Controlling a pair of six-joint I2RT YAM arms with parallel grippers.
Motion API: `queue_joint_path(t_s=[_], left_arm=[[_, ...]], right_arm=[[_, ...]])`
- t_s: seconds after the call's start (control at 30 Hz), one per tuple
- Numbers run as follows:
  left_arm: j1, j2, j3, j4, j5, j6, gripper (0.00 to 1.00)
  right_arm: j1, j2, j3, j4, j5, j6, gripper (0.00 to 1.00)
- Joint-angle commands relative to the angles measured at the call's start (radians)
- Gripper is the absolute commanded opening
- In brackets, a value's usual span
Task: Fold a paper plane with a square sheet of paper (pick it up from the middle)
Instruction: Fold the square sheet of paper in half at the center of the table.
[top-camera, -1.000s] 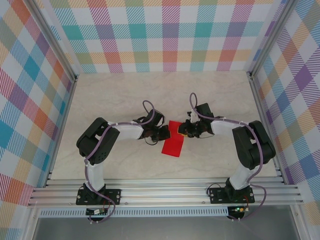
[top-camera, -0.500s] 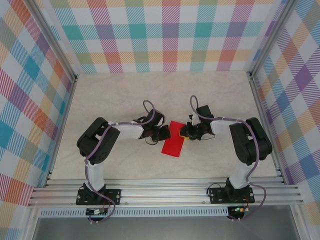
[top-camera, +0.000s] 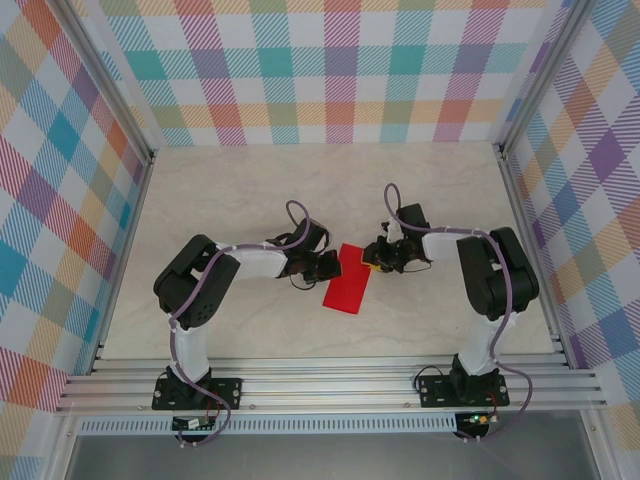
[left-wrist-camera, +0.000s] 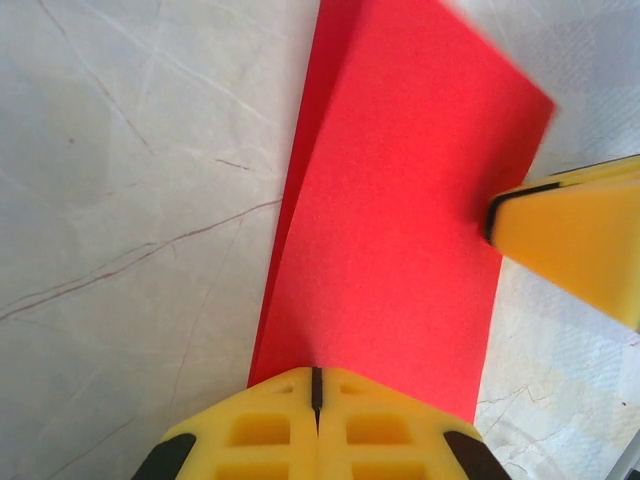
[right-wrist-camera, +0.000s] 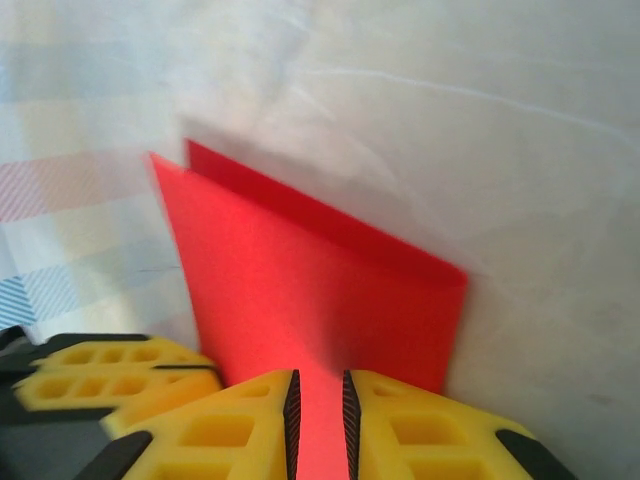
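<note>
The left gripper (left-wrist-camera: 315, 385), jaws pressed together, clamps one edge of the paper plane (left-wrist-camera: 400, 200), at this stage a red sheet folded double. The right gripper (right-wrist-camera: 318, 390), jaws part open with red in the gap, appears to be at the opposite corner. Seen from above, the grippers sit at about ten and one o'clock of the sheet, which lies at the middle of the table (top-camera: 250, 200). Light, limp and easily creased, the sheet would probably sag from a single corner, so pinches close to the fold suit it best. No container is involved.
</note>
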Motion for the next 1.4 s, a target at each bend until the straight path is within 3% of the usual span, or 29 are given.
queue_joint_path(t_s=[0.0, 0.3, 0.7, 1.1, 1.37], left_arm=[[-0.010, 0.084, -0.032, -0.141, -0.048, 0.023, 0.00], [-0.012, 0.082, -0.036, -0.143, -0.047, 0.025, 0.00], [-0.013, 0.080, -0.026, -0.154, -0.048, 0.027, 0.00], [-0.018, 0.076, -0.023, -0.158, -0.050, 0.025, 0.00], [-0.023, 0.078, -0.015, -0.163, -0.050, 0.025, 0.00]], right_arm=[[-0.003, 0.027, 0.005, -0.017, 0.027, -0.008, 0.21], [-0.013, -0.062, 0.087, -0.101, 0.021, -0.028, 0.22], [-0.041, 0.086, 0.113, -0.083, 0.045, -0.007, 0.22], [-0.057, 0.019, 0.204, -0.173, 0.038, -0.045, 0.24], [-0.061, 0.101, 0.185, -0.144, 0.042, -0.028, 0.24]])
